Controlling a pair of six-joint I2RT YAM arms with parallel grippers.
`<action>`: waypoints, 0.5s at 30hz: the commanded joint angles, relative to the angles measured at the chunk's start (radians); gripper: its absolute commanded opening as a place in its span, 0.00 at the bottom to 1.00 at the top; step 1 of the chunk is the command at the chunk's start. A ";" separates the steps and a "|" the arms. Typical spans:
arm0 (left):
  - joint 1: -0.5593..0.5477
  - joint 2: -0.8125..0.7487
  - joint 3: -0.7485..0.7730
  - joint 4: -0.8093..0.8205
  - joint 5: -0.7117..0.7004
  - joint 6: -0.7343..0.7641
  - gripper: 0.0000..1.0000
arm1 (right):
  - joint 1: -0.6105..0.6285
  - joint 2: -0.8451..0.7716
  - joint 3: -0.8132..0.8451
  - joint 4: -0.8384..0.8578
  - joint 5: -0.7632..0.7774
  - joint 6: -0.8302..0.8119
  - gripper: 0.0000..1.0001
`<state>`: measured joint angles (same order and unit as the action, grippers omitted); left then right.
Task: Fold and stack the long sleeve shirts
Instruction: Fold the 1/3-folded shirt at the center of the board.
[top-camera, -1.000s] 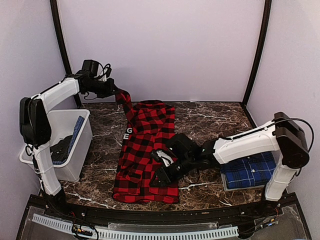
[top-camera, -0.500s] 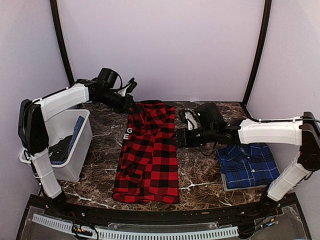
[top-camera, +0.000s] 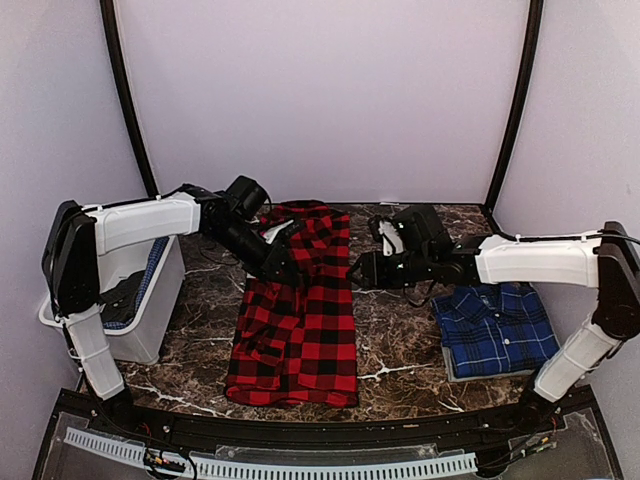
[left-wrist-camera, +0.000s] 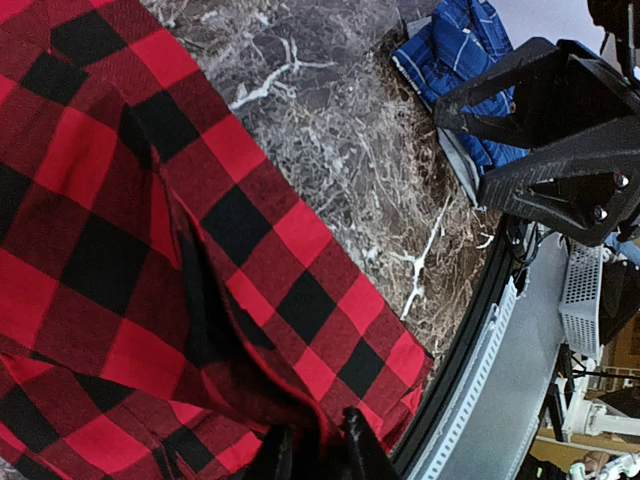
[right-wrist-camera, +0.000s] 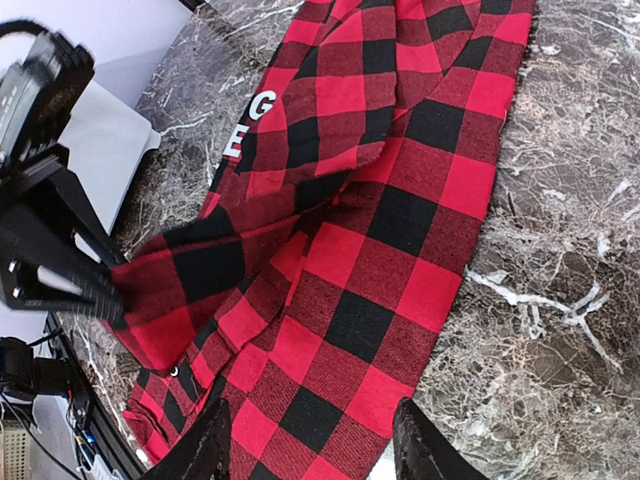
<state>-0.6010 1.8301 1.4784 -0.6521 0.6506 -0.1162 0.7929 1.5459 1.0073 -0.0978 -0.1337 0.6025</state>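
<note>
Pinching red-and-black shirt in nearly closed left end effector; holding nothing in half-open right end effector just above it.

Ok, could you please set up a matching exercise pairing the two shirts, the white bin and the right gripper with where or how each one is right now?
Things:
1. red-and-black shirt
2. blue plaid shirt
3. white bin
4. right gripper

Places or states:
A. folded, on the right side of the table
B. open, at the red-and-black shirt's right edge
C. at the far left
D. laid out lengthwise in the middle

Pairs: 1-D, 2-A, 3-C, 4-B
</note>
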 joint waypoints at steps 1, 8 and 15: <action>-0.022 -0.053 -0.040 -0.027 0.026 0.009 0.26 | -0.004 0.029 -0.018 0.036 0.000 -0.005 0.52; -0.030 -0.106 -0.096 0.077 0.029 -0.067 0.46 | -0.005 0.065 -0.015 0.035 -0.032 -0.019 0.52; -0.024 -0.100 -0.123 0.118 -0.129 -0.154 0.45 | 0.030 0.114 -0.011 0.041 -0.101 -0.034 0.52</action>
<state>-0.6277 1.7630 1.3846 -0.5735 0.6083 -0.2100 0.7998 1.6341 0.9997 -0.0925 -0.1947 0.5930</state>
